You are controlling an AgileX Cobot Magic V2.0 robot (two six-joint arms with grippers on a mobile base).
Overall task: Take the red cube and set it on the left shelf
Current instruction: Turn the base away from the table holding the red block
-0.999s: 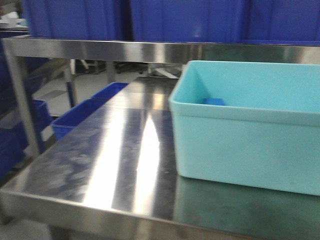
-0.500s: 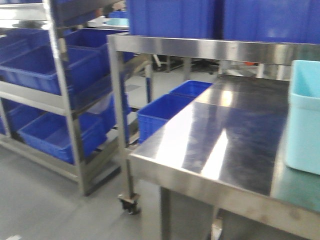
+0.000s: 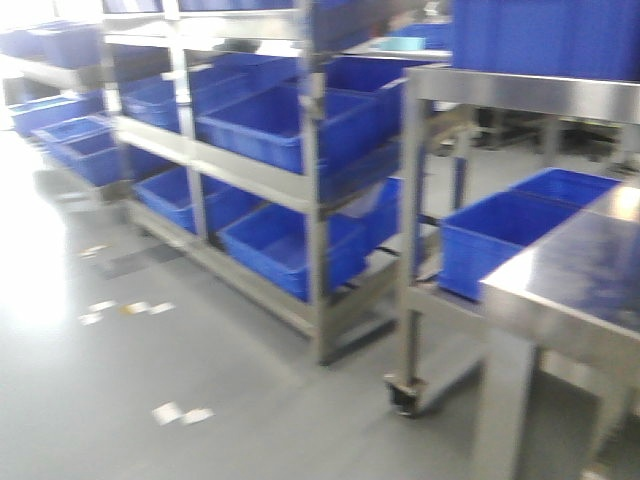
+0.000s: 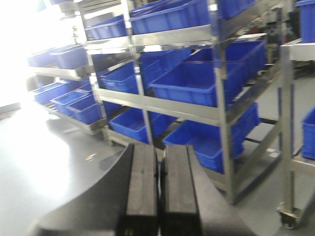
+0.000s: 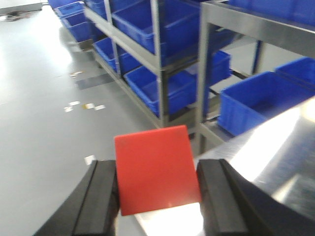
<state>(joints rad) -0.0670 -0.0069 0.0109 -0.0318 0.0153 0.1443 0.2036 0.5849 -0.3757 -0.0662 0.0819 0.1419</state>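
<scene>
**A:** The jaws of the right gripper [image 5: 158, 189], how did they stand?

**B:** They were clenched on the smooth red cube [image 5: 155, 167], well short of the multi-tier stainless-steel rack [image 5: 157, 73] that held blue plastic crates [image 5: 138, 19].

**A:** And the left gripper [image 4: 160, 187]?

**B:** Its black pads [image 4: 142, 187] were pressed together, gripping nothing, and faced that rack.

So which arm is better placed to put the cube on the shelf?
Right. The right gripper is shut on the cube, with the shelf ahead; the left gripper is shut and empty.
</scene>
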